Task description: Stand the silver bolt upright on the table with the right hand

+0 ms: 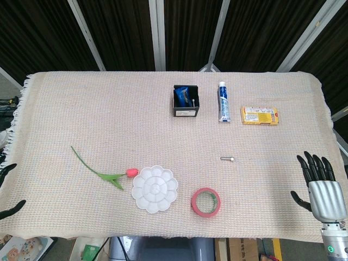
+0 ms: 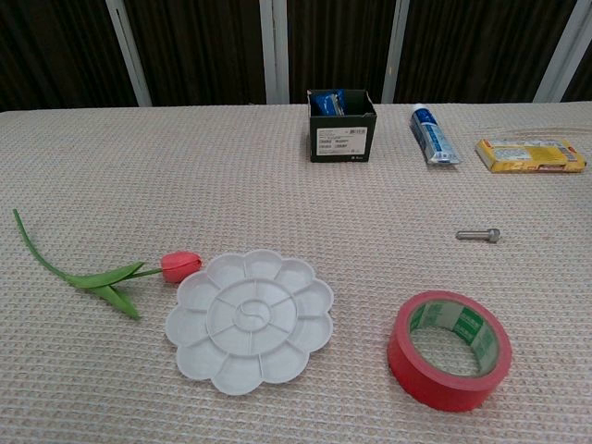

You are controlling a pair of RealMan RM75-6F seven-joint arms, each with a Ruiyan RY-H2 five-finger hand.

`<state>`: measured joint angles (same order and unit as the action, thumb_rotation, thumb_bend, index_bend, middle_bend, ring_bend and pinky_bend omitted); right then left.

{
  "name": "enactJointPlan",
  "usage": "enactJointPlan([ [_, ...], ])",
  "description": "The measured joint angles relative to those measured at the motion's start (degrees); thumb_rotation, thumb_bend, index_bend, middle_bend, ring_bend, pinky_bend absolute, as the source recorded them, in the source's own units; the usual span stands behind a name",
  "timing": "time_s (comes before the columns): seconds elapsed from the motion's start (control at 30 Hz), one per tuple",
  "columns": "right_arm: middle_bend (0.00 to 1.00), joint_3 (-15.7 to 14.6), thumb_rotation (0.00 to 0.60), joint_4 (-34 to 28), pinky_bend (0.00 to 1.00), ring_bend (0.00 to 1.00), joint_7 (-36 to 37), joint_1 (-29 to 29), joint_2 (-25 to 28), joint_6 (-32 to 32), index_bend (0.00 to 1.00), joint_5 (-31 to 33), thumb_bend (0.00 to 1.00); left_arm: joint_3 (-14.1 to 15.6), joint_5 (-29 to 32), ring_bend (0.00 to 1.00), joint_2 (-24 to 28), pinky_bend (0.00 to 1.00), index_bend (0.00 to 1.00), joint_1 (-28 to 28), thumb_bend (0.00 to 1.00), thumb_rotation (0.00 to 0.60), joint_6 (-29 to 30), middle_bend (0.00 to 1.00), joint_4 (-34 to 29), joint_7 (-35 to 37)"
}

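Silver bolt: lying flat on desk, between red tape roll and toothpaste tube. Right robot hand: fingers spread, holding nothing, well apart from bolt. Left robot hand: barely visible at edge, state indeterminable. Remaining: reach, grasp, upending.

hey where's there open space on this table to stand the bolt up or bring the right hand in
Bare cloth surrounds the bolt on all sides, up to the toothpaste and yellow box behind and the tape in front. The right robot hand has a clear lane in from the right. The tape, palette and tulip fill the near edge further left.
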<state>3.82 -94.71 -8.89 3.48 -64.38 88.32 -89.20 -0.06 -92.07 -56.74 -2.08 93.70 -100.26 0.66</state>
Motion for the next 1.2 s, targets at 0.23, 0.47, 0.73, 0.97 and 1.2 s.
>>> enactJointPlan([
  [0.23, 0.0, -0.03, 0.6, -0.04, 0.0, 0.01, -0.18, -0.02, 0.07, -0.21, 0.04, 0.33, 0.21, 0.04, -0.03, 0.0, 0.0, 0.0, 0.17, 0.09, 0.25, 0.6, -0.2, 0.0, -0.14, -0.21],
  [0.47, 0.0, -0.16, 0.6, -0.55, 0.0, 0.01, 0.08, -0.1, 0.56, -0.26, 0.04, 0.27, 0.21, 0.18, -0.45, 0.0, -0.08, 0.0, 0.17, -0.05, 0.25, 0.6, 0.12, 0.0, -0.13, -0.41],
  [0.73, 0.0, 0.06, 0.6, -0.21, 0.0, 0.02, 0.72, 0.12, 0.22, -1.11, 0.08, 1.47, 0.21, 0.15, -0.45, 0.0, -0.27, 0.0, 0.17, -0.1, 0.25, 0.6, 0.18, 0.0, -0.43, -0.94],
  [0.97, 0.0, 0.92, 0.6, -1.07, 0.07, 0.02, 0.48, 1.4, -0.6, -3.59, 0.21, 3.3, 0.21, 0.12, -0.04, 0.0, 0.03, 0.0, 0.17, -0.52, 0.25, 0.6, 0.77, 0.0, -0.62, -0.41],
  [1.2, 0.0, 3.8, 0.6, -5.13, 0.08, 0.04, -2.95, 7.19, 0.2, -12.86, 0.29, 8.38, 0.21, -0.03, 0.39, 0.0, -0.01, 0.0, 0.17, -0.16, 0.25, 0.6, -0.05, 0.0, -0.55, -0.55],
])
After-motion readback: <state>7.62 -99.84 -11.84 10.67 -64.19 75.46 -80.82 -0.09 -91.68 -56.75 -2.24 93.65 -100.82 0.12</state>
